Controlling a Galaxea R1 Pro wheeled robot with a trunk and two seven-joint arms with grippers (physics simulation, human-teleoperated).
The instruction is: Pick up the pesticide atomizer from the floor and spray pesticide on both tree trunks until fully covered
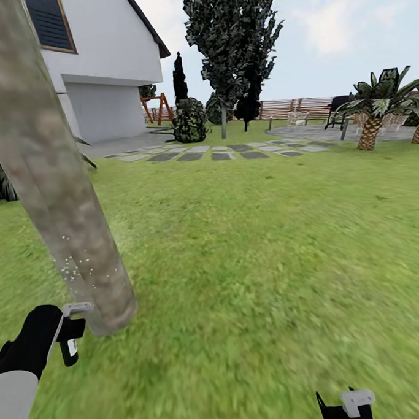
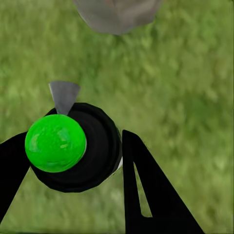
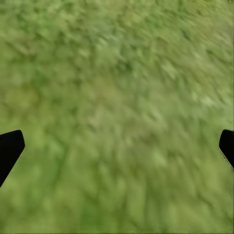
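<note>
The pick-up appears to be done: the pesticide atomizer is off the floor and is gripped in the left hand, whose two black fingers are closed against the sides of the atomizer's round body. In the head view the left hand is held just beside the base of the near tree trunk.

Spraying is judged to be under way but far from finished — only a small scatter of whitish specks of pesticide is seen on the lower part of this trunk, and the bark above is bare and blotchy beige-grey. A second thick trunk is not made out in these views, so the other tree is taken to be still untreated.

Seen from the left wrist, the atomizer is a round black body with a bright green dome on top and a small grey wedge-shaped nozzle pointing towards the trunk's foot. It fills the gap between the fingers and sticks out past them.

The right hand is low at the edge of the head view — its fingers are spread wide over the grass, and nothing is held.
</note>
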